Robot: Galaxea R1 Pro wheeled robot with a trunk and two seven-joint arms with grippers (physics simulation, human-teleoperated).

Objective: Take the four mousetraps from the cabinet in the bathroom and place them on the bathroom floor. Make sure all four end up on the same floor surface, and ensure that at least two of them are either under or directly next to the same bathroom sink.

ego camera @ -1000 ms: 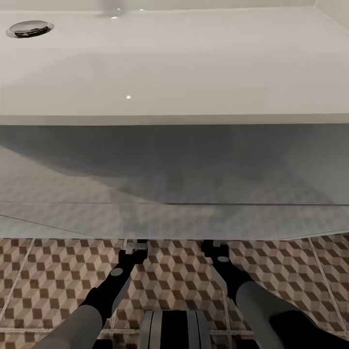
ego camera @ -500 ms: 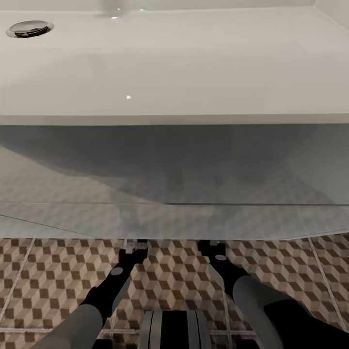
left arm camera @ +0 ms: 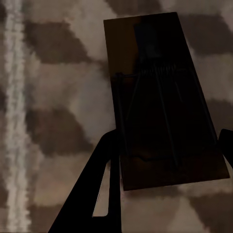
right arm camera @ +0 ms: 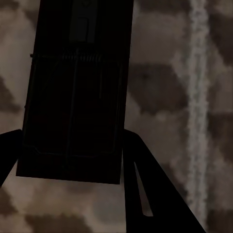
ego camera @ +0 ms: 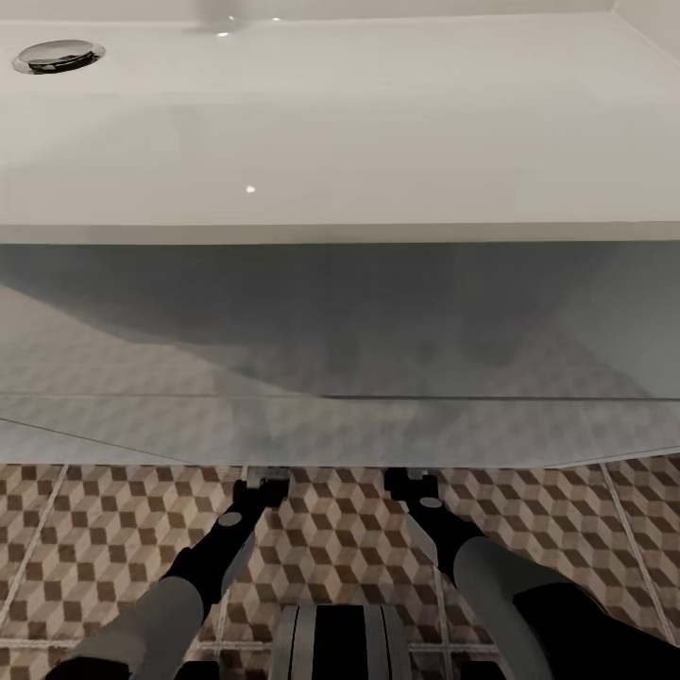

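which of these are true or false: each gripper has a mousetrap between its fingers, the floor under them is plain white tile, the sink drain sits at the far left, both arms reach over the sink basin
1. Each gripper has a mousetrap between its fingers. True: left gripper around one mousetrap, right gripper around another.
2. The floor is plain white tile. False: the bathroom floor has brown and cream cubes.
3. The drain sits far left of the sink. True.
4. Both arms reach over the basin. False: they hang low above the floor.
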